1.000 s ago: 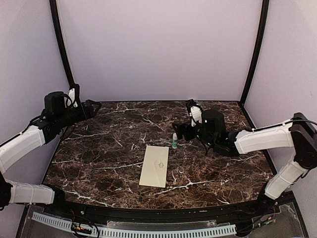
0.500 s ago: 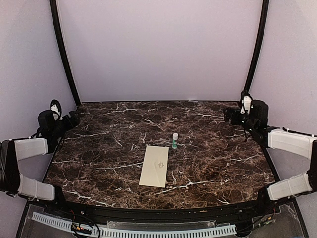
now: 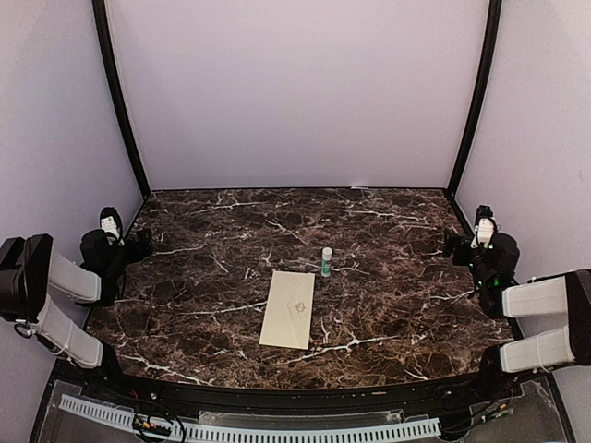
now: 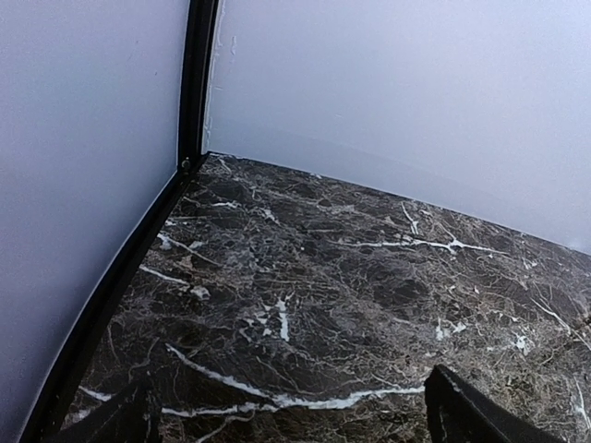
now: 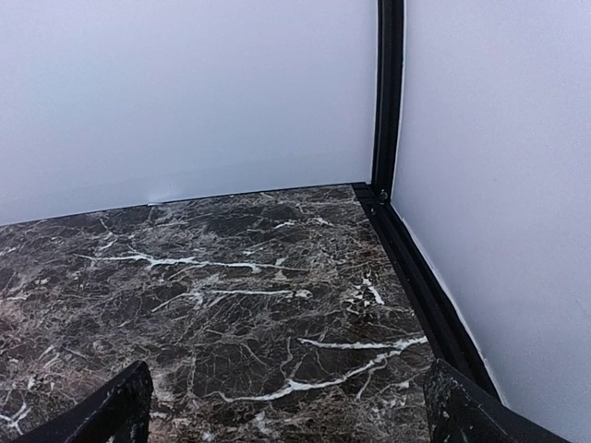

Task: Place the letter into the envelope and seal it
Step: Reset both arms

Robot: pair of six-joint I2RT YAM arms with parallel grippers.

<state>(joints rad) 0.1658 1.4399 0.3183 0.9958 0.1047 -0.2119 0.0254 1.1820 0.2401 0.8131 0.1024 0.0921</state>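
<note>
The cream envelope (image 3: 288, 309) lies flat in the middle of the marble table, its flap down and a faint emblem on its face. The letter shows in no view. My left gripper (image 3: 140, 242) is folded back at the table's left edge and stands open; in the left wrist view its fingertips (image 4: 466, 413) frame only bare marble around the left gripper (image 4: 291, 420). At the right edge my right gripper (image 3: 454, 245) is drawn back too. The right wrist view shows the right gripper (image 5: 291, 411) open over bare table, nothing between its fingers (image 5: 115, 411).
A small green-and-white bottle (image 3: 326, 262) stands upright just behind the envelope's far right corner. Pale walls with black corner posts (image 4: 196, 83) (image 5: 388, 92) close in the table on three sides. The table's front rail (image 3: 277, 397) runs along the near edge.
Both arms have pulled back from over the table to its side edges. The right gripper left the spot beside the small bottle. Envelope and bottle have not moved.
</note>
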